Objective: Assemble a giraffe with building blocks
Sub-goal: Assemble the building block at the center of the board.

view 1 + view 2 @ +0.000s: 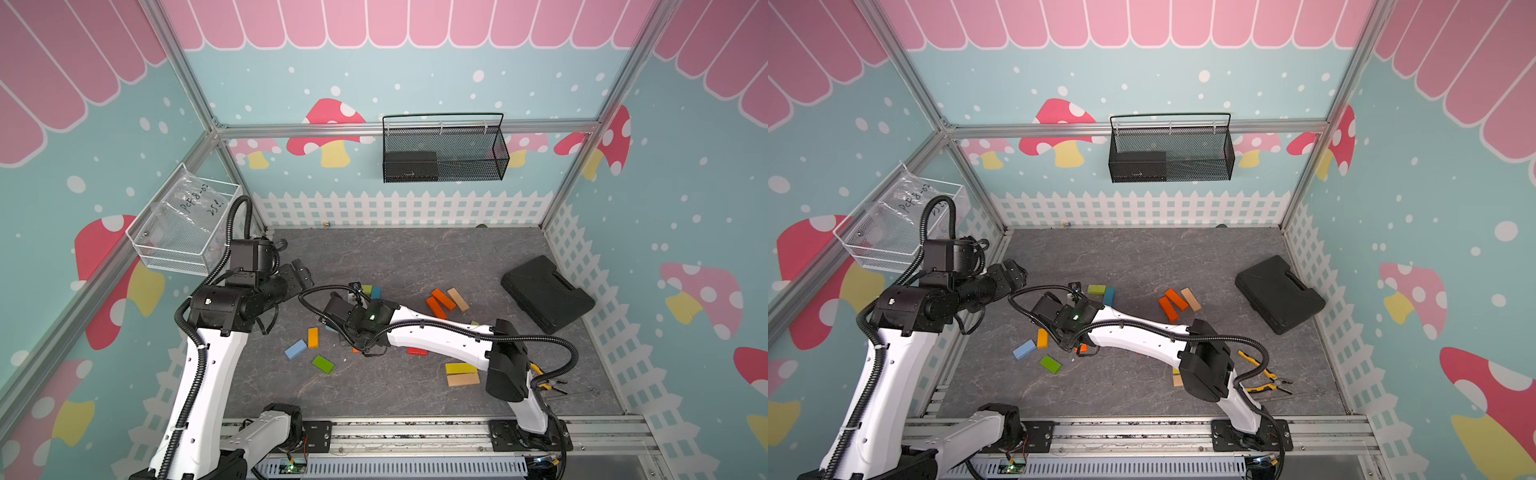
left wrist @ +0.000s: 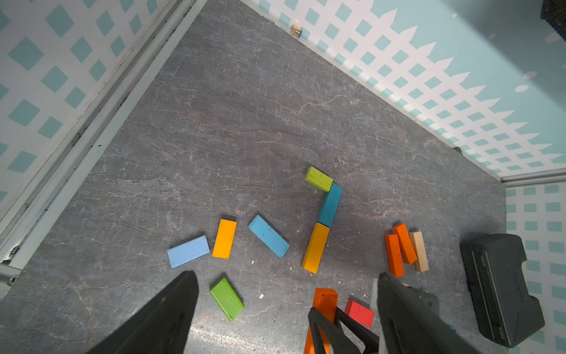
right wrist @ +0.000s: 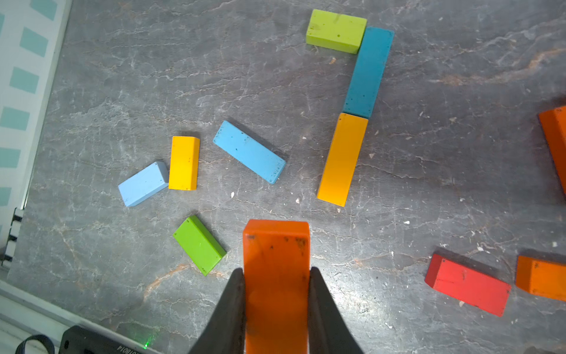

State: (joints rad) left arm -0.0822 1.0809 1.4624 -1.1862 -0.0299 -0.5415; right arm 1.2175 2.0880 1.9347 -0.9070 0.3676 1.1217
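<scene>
My right gripper (image 3: 276,275) is shut on an orange block (image 3: 275,245), clamping its two long sides low over the table. The left wrist view shows the same block (image 2: 326,298) in those fingers. A lime block (image 3: 336,30), a teal block (image 3: 367,72) and a yellow-orange block (image 3: 342,159) lie end to end ahead of it. Loose around it are a green block (image 3: 199,243), a blue block (image 3: 249,151), a yellow block (image 3: 183,163), a pale blue block (image 3: 142,184) and a red block (image 3: 467,285). My left gripper (image 1: 301,274) hangs open and empty high at the left.
Two orange blocks (image 1: 440,301) and a tan block (image 1: 458,299) lie right of centre. A yellow block (image 1: 460,368) and another tan block (image 1: 463,379) sit by the right arm. A black case (image 1: 546,293) lies at the right. Yellow-handled pliers (image 1: 1264,376) rest at the front right.
</scene>
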